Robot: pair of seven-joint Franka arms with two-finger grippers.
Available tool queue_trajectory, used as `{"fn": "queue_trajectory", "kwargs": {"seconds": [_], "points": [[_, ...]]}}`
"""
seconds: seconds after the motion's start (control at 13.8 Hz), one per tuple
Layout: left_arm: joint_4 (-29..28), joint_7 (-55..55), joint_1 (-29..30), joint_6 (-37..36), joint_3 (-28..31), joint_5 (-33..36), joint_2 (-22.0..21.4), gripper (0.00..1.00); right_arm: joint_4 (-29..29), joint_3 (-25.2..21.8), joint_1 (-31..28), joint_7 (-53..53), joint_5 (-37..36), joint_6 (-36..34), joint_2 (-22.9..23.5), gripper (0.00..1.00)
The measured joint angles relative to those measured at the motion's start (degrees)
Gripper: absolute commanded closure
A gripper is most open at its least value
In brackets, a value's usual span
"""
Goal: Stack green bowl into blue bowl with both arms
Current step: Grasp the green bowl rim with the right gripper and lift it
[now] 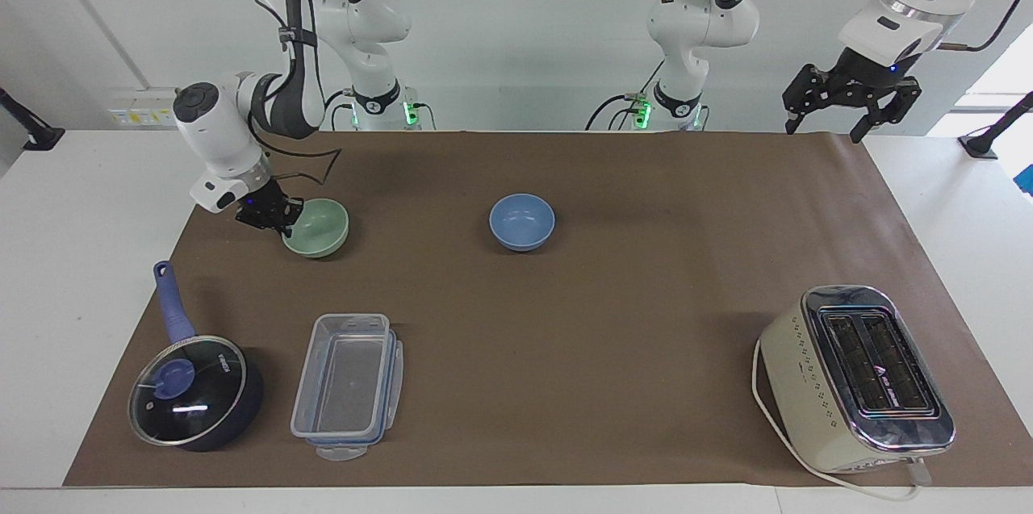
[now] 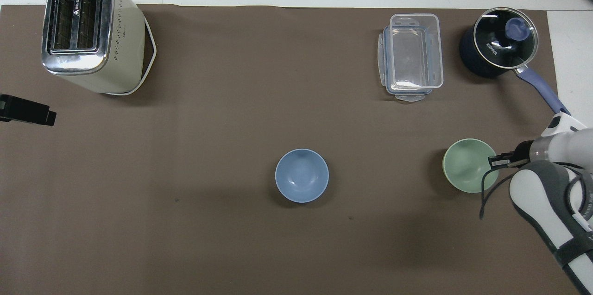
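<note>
The right gripper point(image 1: 284, 221) has its fingers pinched on the rim of the green bowl point(image 1: 318, 228), at the right arm's end of the worktop, apparently ready to carry it to the blue bowl point(image 1: 522, 221) mid-worktop, while the left gripper point(image 1: 849, 98) waits raised, fingers apart.

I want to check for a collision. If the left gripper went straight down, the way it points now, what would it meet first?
Probably only the brown mat, near its edge closest to the robots. The left gripper hangs open and raised at the left arm's end of the table; the toaster looks well clear, though depth is uncertain.
</note>
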Motion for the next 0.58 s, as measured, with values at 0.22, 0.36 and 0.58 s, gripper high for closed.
{"fn": "queue_trajectory", "kwargs": {"seconds": [0.22,0.36,0.58], "points": [[0.0,0.0,0.2,-0.2,-0.1,0.0,-0.2,0.00,6.3,0.9,1.1,0.0,3.2,-7.9,-1.2,1.00],[0.0,0.0,0.3,-0.2,-0.1,0.0,-0.2,0.00,10.1,1.2,4.1,3.1,5.0,-11.1,-1.7,1.00],[0.0,0.0,0.3,-0.2,-0.1,0.0,-0.2,0.00,13.3,1.4,10.2,12.0,5.2,-11.9,-1.4,1.00]]}}
